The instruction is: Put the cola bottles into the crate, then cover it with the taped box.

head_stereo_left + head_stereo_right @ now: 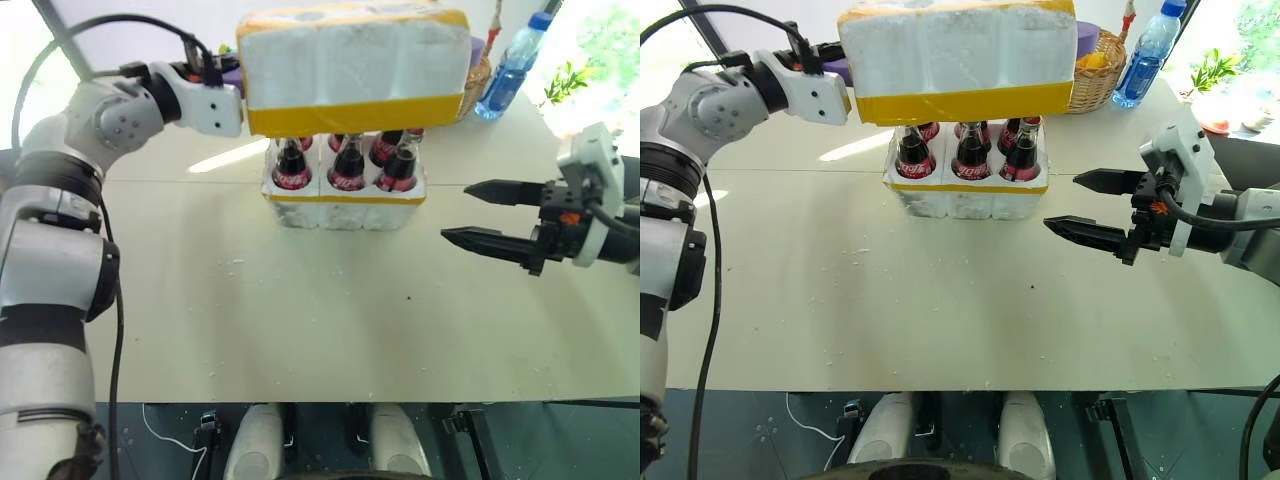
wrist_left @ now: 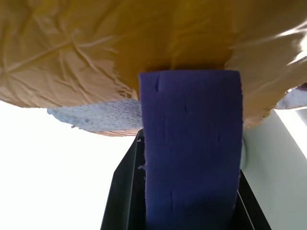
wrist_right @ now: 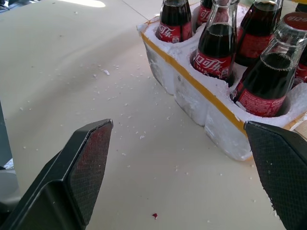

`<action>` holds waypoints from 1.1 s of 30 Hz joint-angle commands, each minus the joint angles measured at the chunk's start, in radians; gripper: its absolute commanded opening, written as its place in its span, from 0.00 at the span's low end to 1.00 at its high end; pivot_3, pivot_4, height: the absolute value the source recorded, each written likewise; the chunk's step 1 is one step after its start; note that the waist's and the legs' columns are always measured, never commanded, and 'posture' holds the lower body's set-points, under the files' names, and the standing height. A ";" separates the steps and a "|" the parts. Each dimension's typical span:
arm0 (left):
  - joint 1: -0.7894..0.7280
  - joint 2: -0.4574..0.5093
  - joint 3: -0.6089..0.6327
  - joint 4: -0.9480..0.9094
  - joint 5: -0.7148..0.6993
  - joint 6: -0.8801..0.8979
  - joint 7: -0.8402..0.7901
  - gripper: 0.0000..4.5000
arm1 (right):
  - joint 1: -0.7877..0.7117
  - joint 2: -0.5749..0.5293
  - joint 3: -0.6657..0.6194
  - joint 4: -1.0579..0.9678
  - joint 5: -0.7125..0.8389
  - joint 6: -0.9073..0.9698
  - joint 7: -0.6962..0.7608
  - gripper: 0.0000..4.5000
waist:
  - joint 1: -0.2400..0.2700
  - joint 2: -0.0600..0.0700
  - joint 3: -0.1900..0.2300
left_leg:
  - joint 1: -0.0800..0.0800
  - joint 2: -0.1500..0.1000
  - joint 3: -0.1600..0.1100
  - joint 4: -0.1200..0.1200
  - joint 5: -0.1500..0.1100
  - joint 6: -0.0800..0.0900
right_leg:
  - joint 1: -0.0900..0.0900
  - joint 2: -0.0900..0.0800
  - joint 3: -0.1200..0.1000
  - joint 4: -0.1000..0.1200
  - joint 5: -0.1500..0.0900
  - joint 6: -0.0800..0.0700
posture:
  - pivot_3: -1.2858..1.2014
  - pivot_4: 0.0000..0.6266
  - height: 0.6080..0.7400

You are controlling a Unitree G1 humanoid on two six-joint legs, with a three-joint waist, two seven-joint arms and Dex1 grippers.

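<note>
Strong daylight from windows at the far side, blown out white. Glare patch on the bench (image 1: 225, 158) behind the crate (image 1: 345, 205). Soft shadows toward the viewer. Left wrist view close and blurred; background overexposed.

A large white foam box banded with broad yellow tape (image 1: 354, 68) hangs in the air just above a low white foam crate with a yellow tape band (image 1: 343, 201), which stands on the pale tabletop (image 1: 320, 310). Small glass cola bottles with red labels (image 1: 347, 164) stand upright in the crate's wells, their tops hidden behind the box's lower edge. The left gripper (image 1: 232, 88) meets the box's left end. The right gripper (image 1: 478, 213), its black fingers spread apart, hovers right of the crate. A blue water bottle (image 1: 511, 69) stands beside a wicker basket (image 1: 480, 76).
</note>
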 commanded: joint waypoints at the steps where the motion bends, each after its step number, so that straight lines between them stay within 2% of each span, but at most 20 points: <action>1: -0.036 0.028 -0.043 -0.011 0.072 -0.052 0.142 0.13 | 0.012 0.002 -0.056 -0.036 0.033 0.003 -0.042 1.00 | -0.001 0.000 0.000 | 0.000 0.000 0.000 0.000 0.000 0.001 | 0.000 0.000 0.000 0.000 0.000 0.000 | 0.52 0.24 1.00; 5: -0.044 0.036 -0.093 -0.019 0.143 -0.086 0.278 0.13 | 0.018 0.007 -0.048 -0.038 0.041 -0.005 -0.069 1.00 | -0.001 0.000 0.000 | 0.000 0.000 0.000 0.000 -0.003 0.004 | 0.000 0.000 0.000 0.000 0.000 0.000 | 0.52 0.24 1.00; 8: -0.051 0.031 -0.120 -0.005 0.173 -0.087 0.320 0.13 | 0.011 0.008 -0.035 -0.034 0.042 -0.014 -0.081 1.00 | -0.002 0.000 0.000 | 0.000 0.000 0.000 0.000 -0.002 0.004 | 0.000 0.000 0.000 0.000 0.000 0.000 | 0.52 0.24 1.00; 11: -0.050 0.029 -0.136 0.010 0.185 -0.087 0.335 0.41 | -0.001 0.008 -0.026 -0.030 0.047 -0.020 -0.085 1.00 | -0.002 0.000 0.000 | 0.000 0.000 0.000 0.000 -0.002 0.004 | 0.000 0.000 0.000 0.000 0.000 0.000 | 0.52 0.24 1.00; 16: -0.004 0.065 -0.169 0.004 0.210 -0.128 0.321 0.98 | 0.004 0.006 -0.021 -0.030 0.055 -0.028 -0.080 1.00 | -0.002 0.000 0.000 | 0.000 0.000 0.000 0.000 -0.002 0.004 | 0.000 0.000 0.000 0.000 0.000 0.000 | 0.52 0.24 1.00; 20: 0.049 0.148 -0.161 -0.042 0.192 -0.222 0.296 0.98 | 0.034 -0.010 -0.024 -0.016 0.022 -0.050 -0.055 1.00 | -0.007 0.000 0.000 | 0.000 0.000 0.001 0.000 -0.001 0.002 | 0.000 0.000 0.000 0.001 0.000 0.000 | 0.52 0.24 1.00; 22: 0.090 0.201 -0.122 -0.070 0.124 -0.299 0.236 0.98 | 0.053 -0.019 -0.028 0.004 -0.014 -0.072 -0.039 1.00 | -0.006 0.000 0.000 | 0.000 0.000 0.001 0.000 0.000 0.001 | -0.001 0.000 0.000 0.001 0.000 0.000 | 0.52 0.24 1.00; 24: 0.145 0.244 -0.068 -0.078 -0.025 -0.362 0.110 0.98 | 0.072 -0.028 -0.023 0.032 -0.056 -0.101 -0.019 1.00 | -0.005 0.000 0.000 | 0.000 0.001 0.001 0.000 0.000 0.001 | -0.001 0.000 0.000 0.001 0.000 0.000 | 0.52 0.24 1.00; 26: 0.241 0.288 -0.024 -0.129 -0.280 -0.355 -0.091 0.98 | 0.084 -0.034 -0.014 0.068 -0.094 -0.129 0.001 1.00 | -0.004 0.000 0.000 | 0.000 0.001 0.001 0.000 0.000 0.001 | 0.000 0.000 0.000 0.000 0.000 0.000 | 0.52 0.24 1.00; 27: 0.307 0.309 0.000 -0.203 -0.435 -0.284 -0.214 0.98 | 0.086 -0.036 -0.010 0.086 -0.109 -0.141 0.012 1.00 | -0.005 0.000 0.000 | 0.000 0.001 0.001 0.001 0.000 0.000 | 0.000 -0.001 0.000 0.001 0.000 0.000 | 0.52 0.24 1.00; 28: 0.396 0.333 0.041 -0.322 -0.628 -0.131 -0.374 0.98 | 0.086 -0.041 -0.002 0.108 -0.126 -0.153 0.025 1.00 | -0.006 0.001 0.000 | 0.001 0.000 0.001 0.001 0.000 0.000 | 0.000 -0.002 0.000 0.000 0.000 0.000 | 0.52 0.24 1.00; 29: 0.505 0.372 0.096 -0.488 -0.853 0.126 -0.556 0.98 | 0.079 -0.049 0.016 0.136 -0.148 -0.171 0.043 1.00 | -0.007 0.001 0.000 | 0.001 0.000 0.001 0.001 0.000 0.000 | 0.000 -0.002 0.001 0.001 0.000 0.000 | 0.52 0.24 1.00; 31: 0.648 0.449 0.216 -0.762 -1.255 0.707 -0.798 0.98 | 0.043 -0.060 0.056 0.199 -0.179 -0.192 0.077 1.00 | -0.013 0.002 0.000 | 0.001 0.001 0.001 0.002 0.000 0.000 | 0.000 -0.002 0.001 0.002 0.000 0.000 | 0.52 0.24 1.00; 32: 0.682 0.490 0.265 -0.849 -1.401 0.950 -0.876 0.98 | 0.018 -0.063 0.075 0.231 -0.187 -0.197 0.094 1.00 | -0.016 0.002 0.001 | 0.001 0.001 0.000 0.004 0.000 0.000 | 0.000 -0.002 0.002 0.003 0.000 0.000 | 0.52 0.24 1.00; 33: 0.708 0.529 0.308 -0.906 -1.496 1.105 -0.950 0.98 | -0.015 -0.065 0.097 0.269 -0.194 -0.201 0.115 1.00 | -0.022 0.001 0.001 | 0.000 0.002 0.000 0.005 0.000 0.000 | 0.000 -0.001 0.002 0.003 0.000 0.000 | 0.52 0.24 1.00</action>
